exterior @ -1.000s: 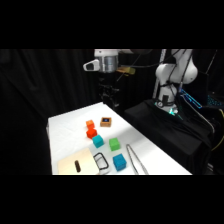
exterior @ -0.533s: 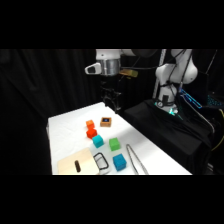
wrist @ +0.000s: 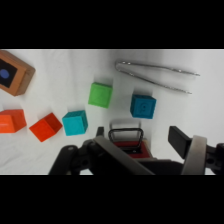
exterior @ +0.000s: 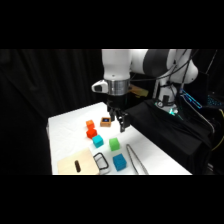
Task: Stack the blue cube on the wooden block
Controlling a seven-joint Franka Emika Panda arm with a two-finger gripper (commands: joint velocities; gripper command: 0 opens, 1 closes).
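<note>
The blue cube (exterior: 119, 162) sits near the table's front edge, between a black wire loop (exterior: 101, 161) and the tongs (exterior: 135, 159). Toward the back stands the wooden block (exterior: 105, 121), tan with a dark patch on top. My gripper (exterior: 121, 122) hangs open just right of the wooden block, above the table and well behind the blue cube, holding nothing. In the wrist view the blue cube (wrist: 143, 106) lies ahead of the gripper (wrist: 132, 150), and the wooden block (wrist: 12, 74) is at the far left.
Two orange-red cubes (exterior: 91, 129), a teal cube (exterior: 98, 141) and a green cube (exterior: 114, 145) lie between the wooden block and the blue cube. A pale tan board (exterior: 70, 166) lies at the front left. The green cube (wrist: 100, 94) and tongs (wrist: 155, 75) are close to the blue cube.
The gripper has come down and forward from high over the back of the table to a little lower, still well above it, beside the wooden block. No object has moved.
</note>
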